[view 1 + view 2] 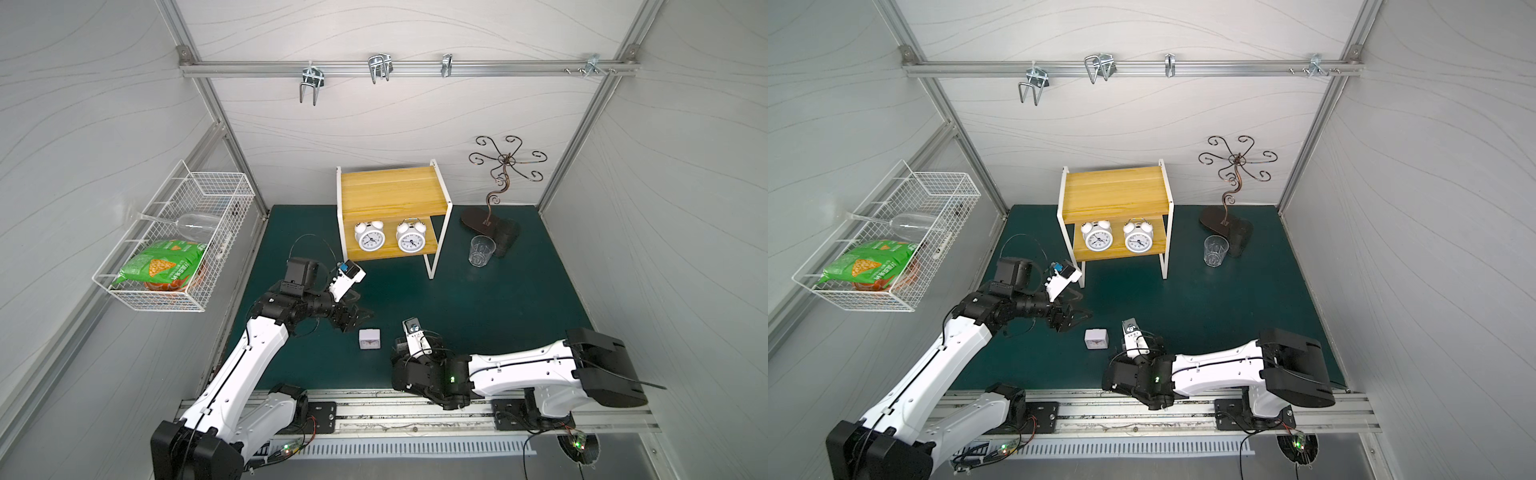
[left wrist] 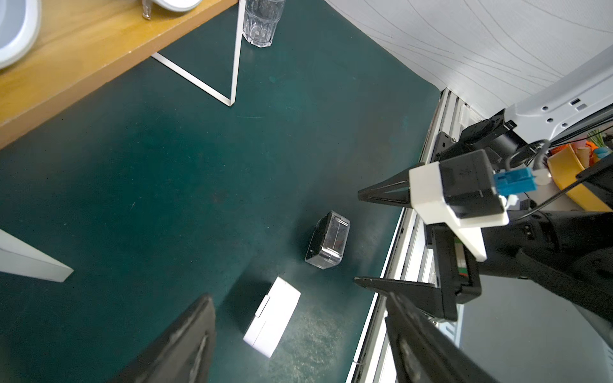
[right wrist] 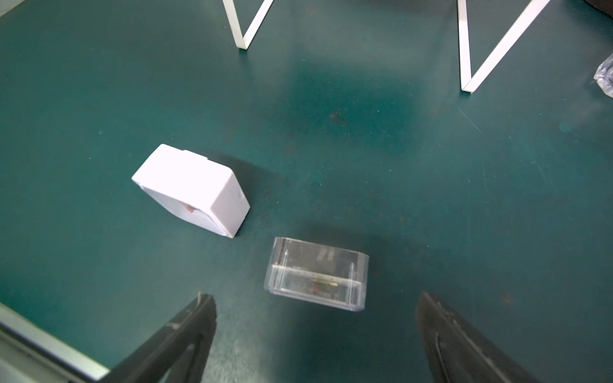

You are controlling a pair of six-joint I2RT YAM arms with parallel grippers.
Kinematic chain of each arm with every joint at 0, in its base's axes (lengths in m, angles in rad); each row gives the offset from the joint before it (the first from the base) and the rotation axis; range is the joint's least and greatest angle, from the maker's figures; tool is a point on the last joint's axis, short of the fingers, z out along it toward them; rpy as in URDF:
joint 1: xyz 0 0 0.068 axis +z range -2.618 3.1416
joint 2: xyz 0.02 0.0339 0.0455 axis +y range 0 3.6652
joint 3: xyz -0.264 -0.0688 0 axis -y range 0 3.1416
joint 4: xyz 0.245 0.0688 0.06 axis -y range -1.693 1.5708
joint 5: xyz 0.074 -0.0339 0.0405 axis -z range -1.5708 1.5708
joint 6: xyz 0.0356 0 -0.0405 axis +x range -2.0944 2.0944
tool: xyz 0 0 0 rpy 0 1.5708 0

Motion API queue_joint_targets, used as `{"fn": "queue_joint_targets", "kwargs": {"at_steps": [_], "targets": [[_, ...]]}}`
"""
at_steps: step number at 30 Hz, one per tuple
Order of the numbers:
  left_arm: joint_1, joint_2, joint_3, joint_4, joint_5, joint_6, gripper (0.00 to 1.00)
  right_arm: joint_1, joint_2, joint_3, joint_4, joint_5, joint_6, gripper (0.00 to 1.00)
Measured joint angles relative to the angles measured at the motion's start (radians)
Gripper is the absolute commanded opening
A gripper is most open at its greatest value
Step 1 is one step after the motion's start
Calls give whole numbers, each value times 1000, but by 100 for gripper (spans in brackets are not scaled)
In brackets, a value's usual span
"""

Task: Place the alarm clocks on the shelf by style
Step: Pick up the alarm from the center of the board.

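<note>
the shelf (image 1: 390, 195) stands at the centre back of the green bench (image 1: 498, 307) in both top views. a bell clock (image 1: 369, 237) and its twin (image 1: 411, 239) sit upright, side by side, on its lower board. the white clock (image 1: 369, 339) stands on the bench in the lower middle of the frame, well apart from the shelf. the clear clock (image 3: 316, 273) is just beside it, mostly hidden under the right arm from above. the left fingers (image 2: 189, 338) are spread and pinch nothing, hanging just above and left of the white clock in the top views. the right fingers (image 3: 444, 335) are spread wide, with the clear clock ahead of the gap, untouched. a glass (image 1: 481, 250) stands right of the shelf.
</note>
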Motion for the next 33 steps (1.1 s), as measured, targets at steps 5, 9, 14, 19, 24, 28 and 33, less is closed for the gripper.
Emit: {"fn": "queue_joint_targets", "kwargs": {"at_steps": [5,9,14,19,24,28,33], "targets": [[0,0,-2,0,0,1,83,34,51,-30,79,65,16,97],[0,0,-2,-13,12,34,83,42,87,-56,140,91,24,95],[0,0,-2,-60,25,90,83,43,117,-75,196,106,33,91],[0,-4,-8,-81,34,114,83,43,156,-96,267,122,34,89],[0,-4,-12,-85,35,124,83,43,189,-135,369,130,11,88],[0,-5,-14,-86,36,127,83,43,219,-145,453,132,-23,86],[0,-9,-22,-86,36,127,83,42,242,-145,507,135,-49,78]]}}
